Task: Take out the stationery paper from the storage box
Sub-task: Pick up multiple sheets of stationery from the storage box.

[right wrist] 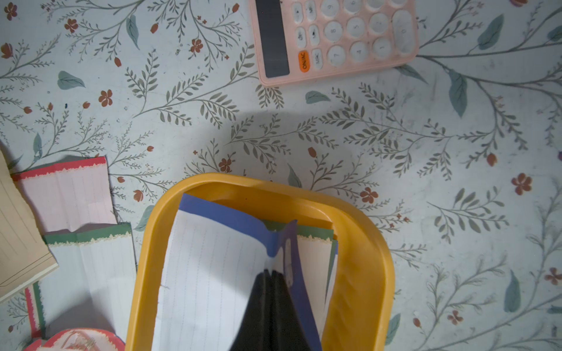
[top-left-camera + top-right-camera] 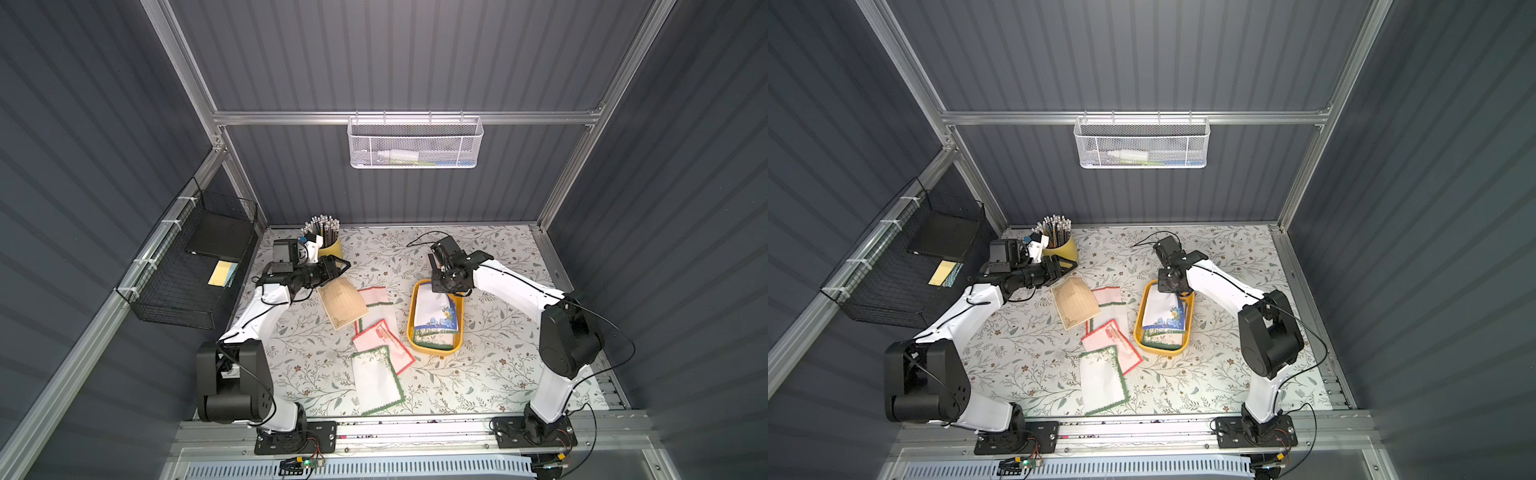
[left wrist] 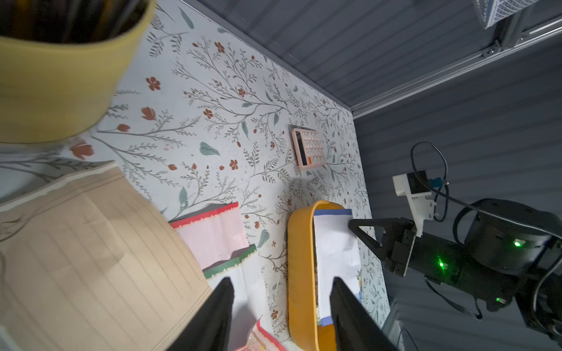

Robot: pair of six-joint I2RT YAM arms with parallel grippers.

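**Yellow tray, bright borders, a flowered table**

The table cover (image 2: 498,374) is pale, printed with grey-green sprigs and small rust-red flowers. The storage box (image 1: 359,231) is deep yellow. The blue-bordered sheet (image 1: 213,258) is white with faint lines. The tan sheet (image 2: 343,303) is ruled, the red-bordered sheet (image 1: 67,197) is pink inside, and the green-bordered sheet (image 2: 376,380) is white. The pencil cup (image 2: 331,249) is yellow and the calculator (image 1: 334,39) is pink with one orange key.

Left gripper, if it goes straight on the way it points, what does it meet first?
Likely the storage box, whose side wall lies right ahead of the open left gripper; if it points steeper, the bare table before it. Depth is unclear.
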